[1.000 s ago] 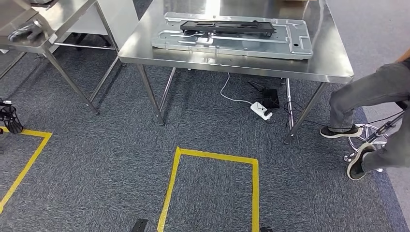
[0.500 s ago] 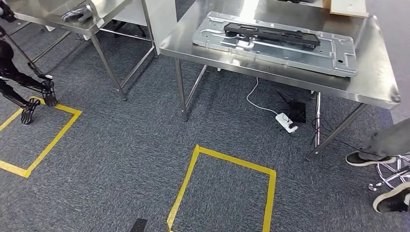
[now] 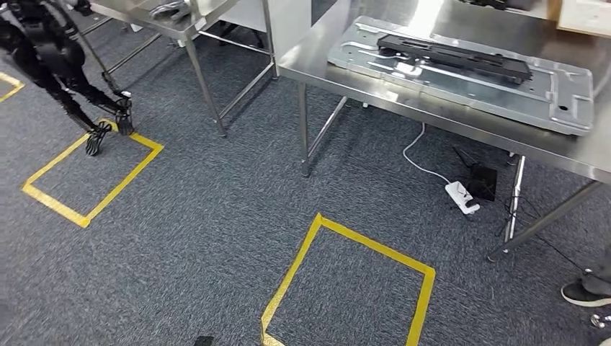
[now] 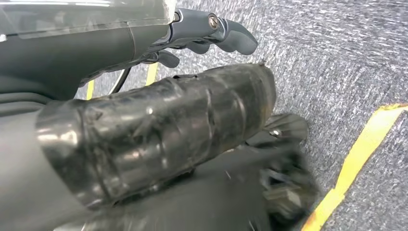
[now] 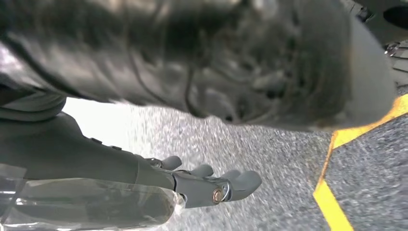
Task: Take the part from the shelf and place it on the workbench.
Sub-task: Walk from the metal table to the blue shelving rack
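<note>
You are looking down from the robot's head at grey-blue carpet marked with yellow tape squares [image 3: 351,281], one just ahead of the robot's feet and another [image 3: 94,176] off to the left, which look like standing spots laid out for the robot. Ahead and to the right stands a steel workbench [image 3: 317,61], and on it lies a large flat silver metal panel [image 3: 461,79] with a long black part [image 3: 454,59] resting on top of it, lengthwise. You cannot tell from here whether that black piece is the part the task names, and no shelf is visible, so judge the fetch step as not yet begun. A second steel table [image 3: 184,25] sits farther left, and beside it the dark legs of another robot [image 3: 65,72] stand at the far tape square. A white power strip [image 3: 461,197] and its cable lie on the floor under the workbench, and a person's shoe [image 3: 583,292] shows at the right edge. Your left hand [image 4: 211,31] hangs beside the body over the carpet with its fingers loosely extended and nothing in it. Your right hand [image 5: 211,185] hangs the same way, fingers apart and empty, as suits arms carried low while walking.
</note>
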